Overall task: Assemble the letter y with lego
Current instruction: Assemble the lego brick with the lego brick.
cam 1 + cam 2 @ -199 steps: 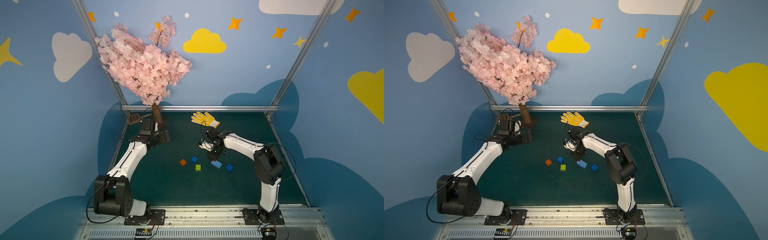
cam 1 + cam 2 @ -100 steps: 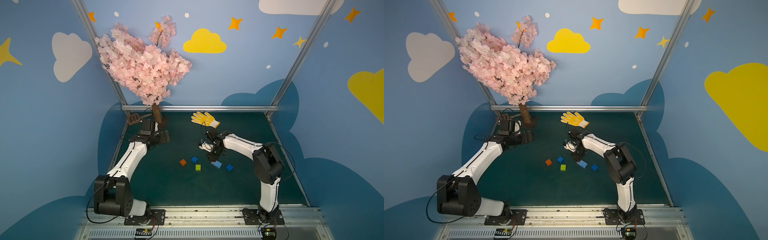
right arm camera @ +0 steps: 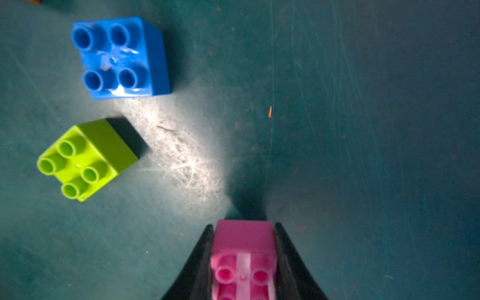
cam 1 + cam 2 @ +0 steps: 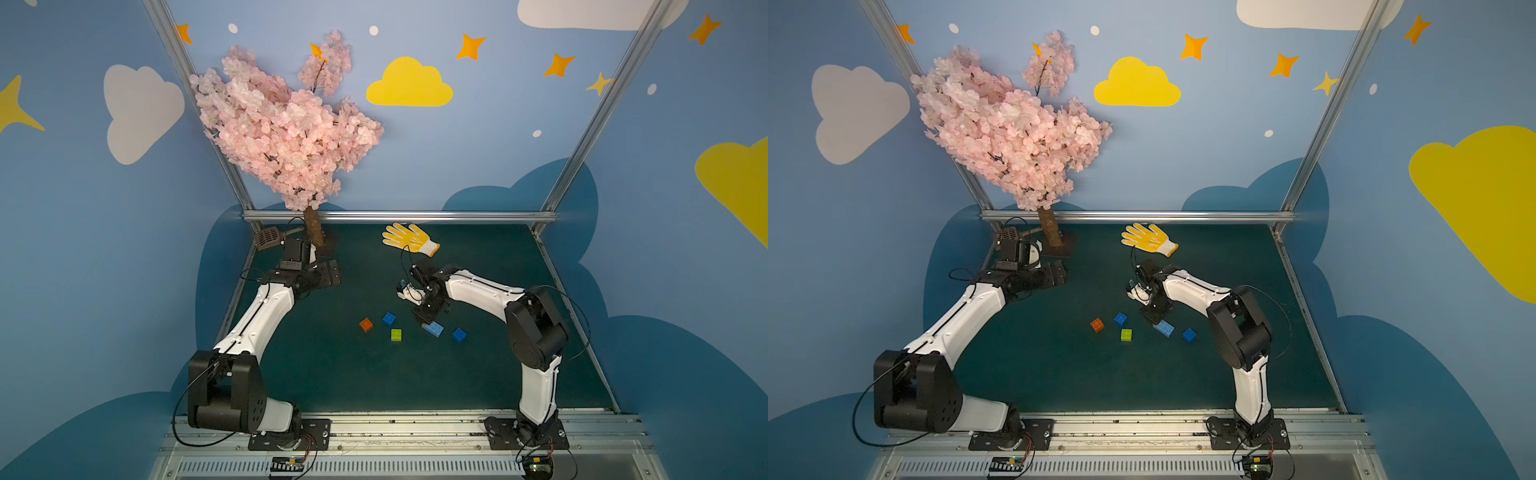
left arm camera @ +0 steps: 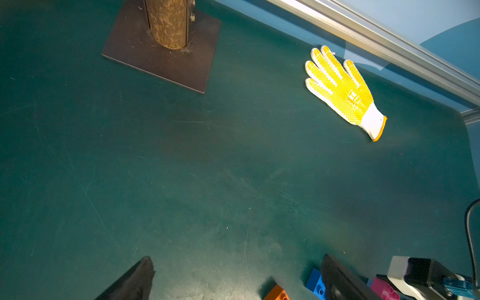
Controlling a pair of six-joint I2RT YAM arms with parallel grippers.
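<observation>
My right gripper (image 3: 242, 225) clamps the pink studded plastic brick (image 3: 244, 241); the left gripper (image 5: 237, 259) gapes empty. Next I'd seat it on the long light blue brick (image 4: 434, 328), three o'clock of the lime green brick (image 4: 396, 334).

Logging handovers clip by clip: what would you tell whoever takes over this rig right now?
Left gripper: open, empty, by the tree base.
Right gripper: shut on the pink brick, low beside the light blue brick.
Orange brick, green brick and two dark blue bricks lie loose and apart on the mat.
Done: pink picked up; nothing looks joined.
Left: build the whole Y.
</observation>
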